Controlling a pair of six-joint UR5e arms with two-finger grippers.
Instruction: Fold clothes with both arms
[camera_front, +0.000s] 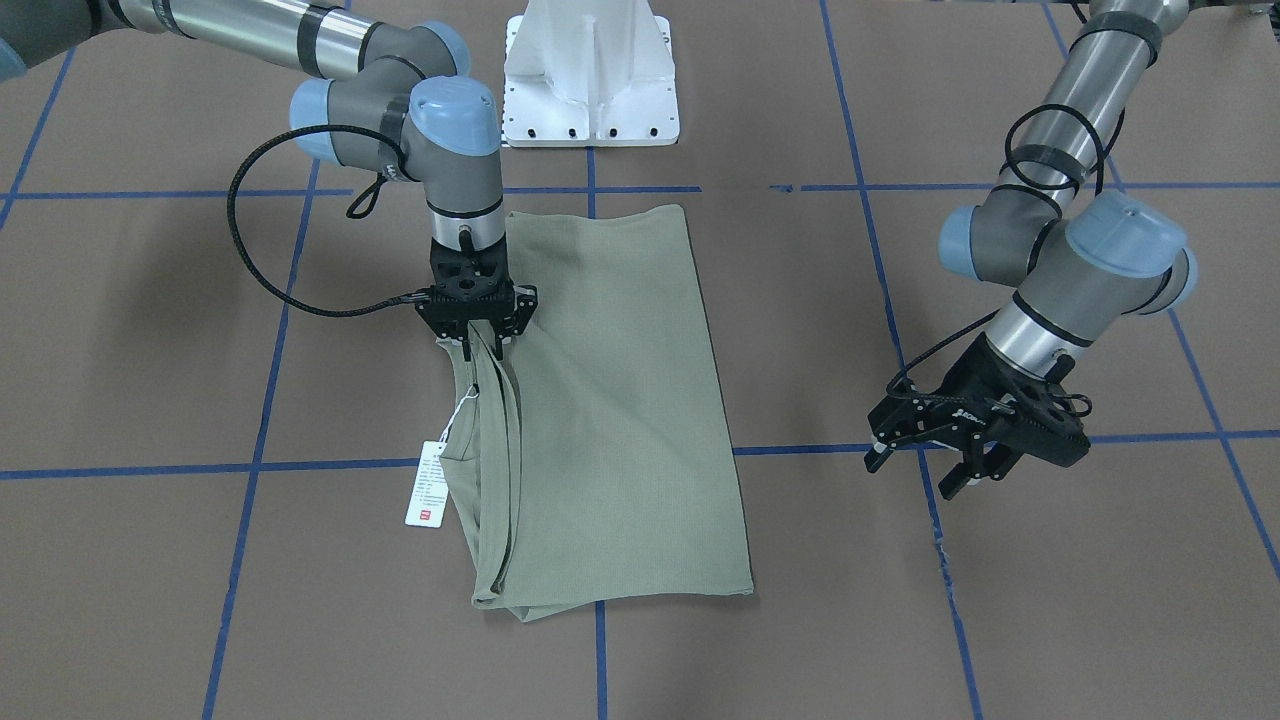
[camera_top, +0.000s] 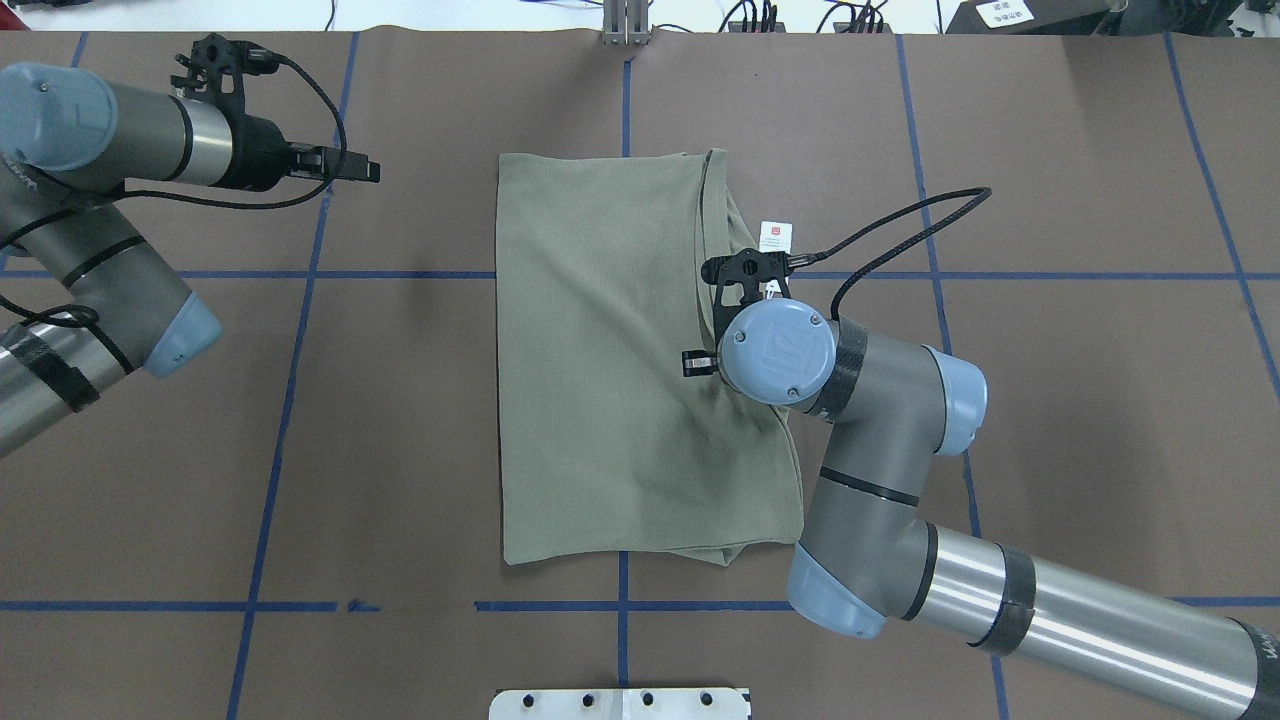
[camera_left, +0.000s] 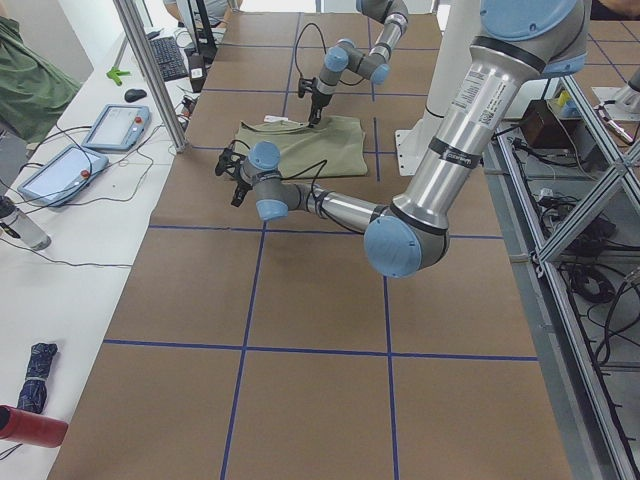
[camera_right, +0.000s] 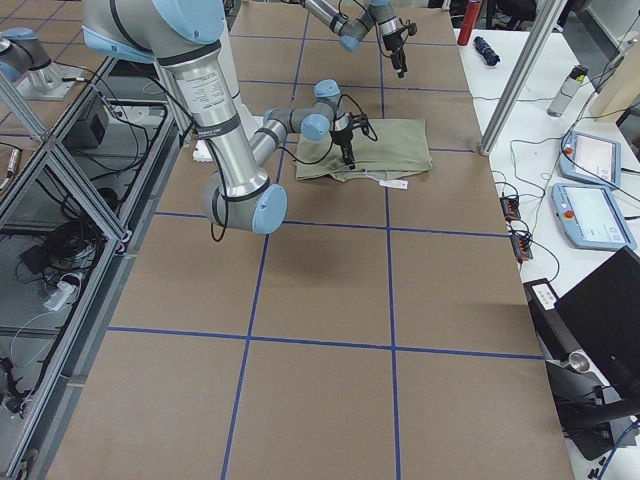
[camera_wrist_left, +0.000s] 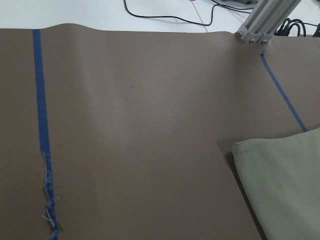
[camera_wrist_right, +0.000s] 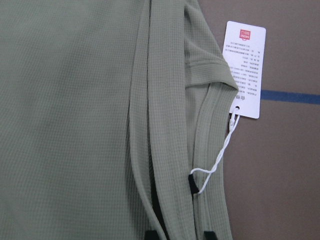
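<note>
1. The shirt (camera_front: 620, 400) lies flat in the middle of the desk (camera_front: 150, 350), folded lengthways into one long strip. Its stacked layers run along the edge on the robot's right.
2. The right hand (camera_front: 483, 348) stands upright over that layered edge. Its fingertips (camera_wrist_right: 150, 235) are drawn in on a band of fabric, and the cloth rises slightly to meet them. We judge it holds the layers there so the fold cannot spring apart, or to carry that edge across.
3. The left hand (camera_front: 913, 470) hangs well apart from the shirt's opposite long edge, spread wide with nothing in it. We take this as waiting clear, so it drags no cloth.
4. The hang tag (camera_front: 427, 485) lies on the desk just beside the gripped edge, tied on by a thin string that runs close to the fingertips. We think the string could snag, or the tag could end up folded inside.
5. The white pedestal base (camera_front: 590, 80) sits beyond the shirt's end nearest the robot, apart from it. Blue tape lines (camera_front: 330, 465) pass under the shirt and obstruct nothing.
</note>
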